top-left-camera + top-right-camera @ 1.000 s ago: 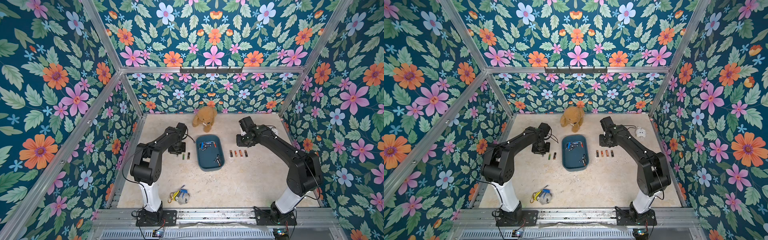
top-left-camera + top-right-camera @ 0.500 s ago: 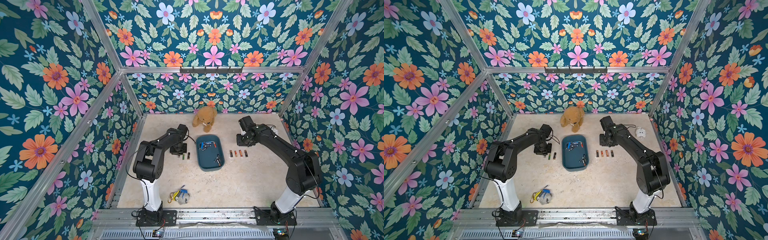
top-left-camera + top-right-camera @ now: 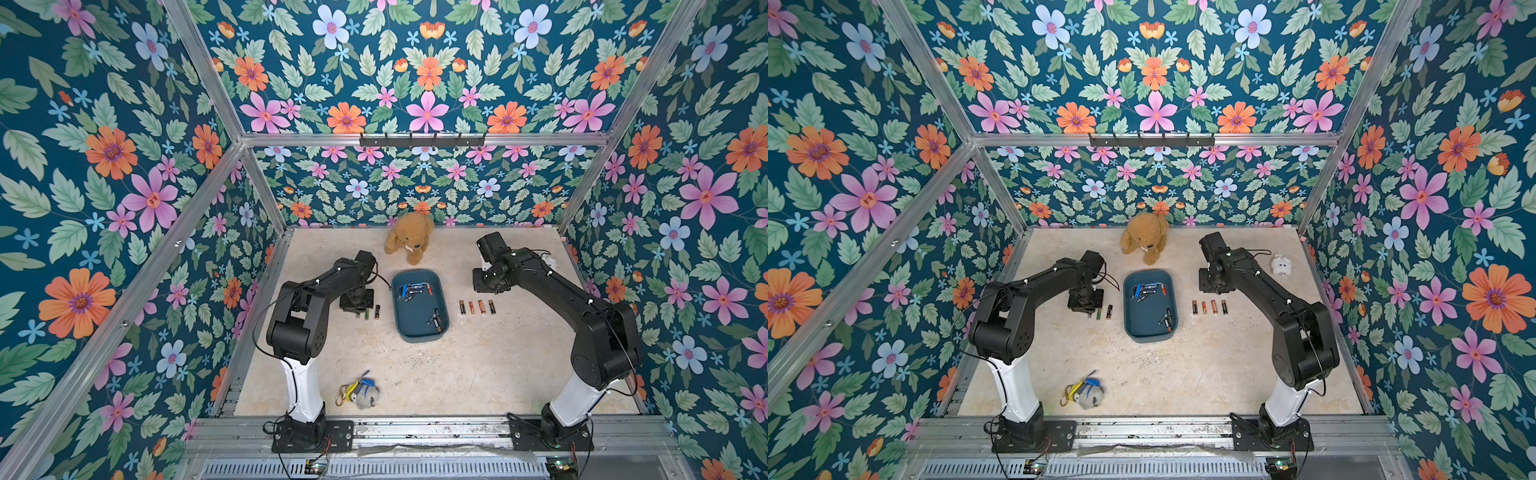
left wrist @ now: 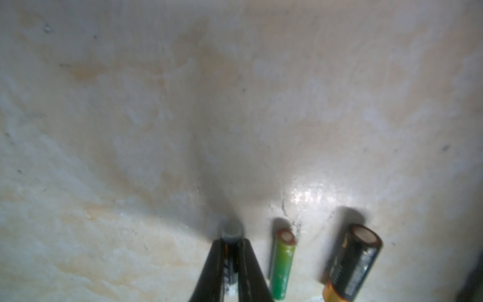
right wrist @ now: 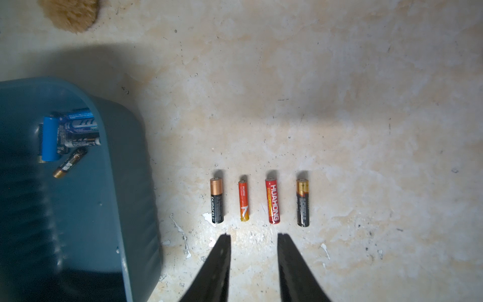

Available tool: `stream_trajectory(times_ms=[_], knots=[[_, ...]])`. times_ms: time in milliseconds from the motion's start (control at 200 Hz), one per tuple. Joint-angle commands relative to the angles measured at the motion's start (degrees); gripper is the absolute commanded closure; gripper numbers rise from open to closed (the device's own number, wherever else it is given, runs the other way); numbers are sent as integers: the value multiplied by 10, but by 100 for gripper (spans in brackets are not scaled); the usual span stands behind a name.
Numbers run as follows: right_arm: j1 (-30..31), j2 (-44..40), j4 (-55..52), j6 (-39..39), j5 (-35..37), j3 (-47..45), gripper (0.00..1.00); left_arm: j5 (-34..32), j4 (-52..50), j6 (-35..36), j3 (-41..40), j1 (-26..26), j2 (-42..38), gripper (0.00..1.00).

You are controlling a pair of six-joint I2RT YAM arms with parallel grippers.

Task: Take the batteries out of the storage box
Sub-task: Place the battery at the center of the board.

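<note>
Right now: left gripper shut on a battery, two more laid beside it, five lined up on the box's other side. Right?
Four, not five: the right wrist view shows four batteries in that row past the storage box. The rest holds: left gripper shut on a battery, two more beside it.

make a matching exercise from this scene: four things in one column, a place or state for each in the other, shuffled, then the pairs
1 teddy bear
2 keychain bundle
3 left gripper
4 right gripper

a shut on a battery
b open, holding nothing
c by the back wall
d near the front edge of the table

Pairs: 1-c, 2-d, 3-a, 4-b
</note>
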Motion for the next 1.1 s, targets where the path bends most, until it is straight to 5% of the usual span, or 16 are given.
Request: stream_trajectory(times_ms=[0,1095], knots=[[0,2,-7,-2,6,4,64,0,1,6,-2,1,-1,86],[0,-2,-10,-4,6,7,64,-3,-16,2,17,1,-2,75]])
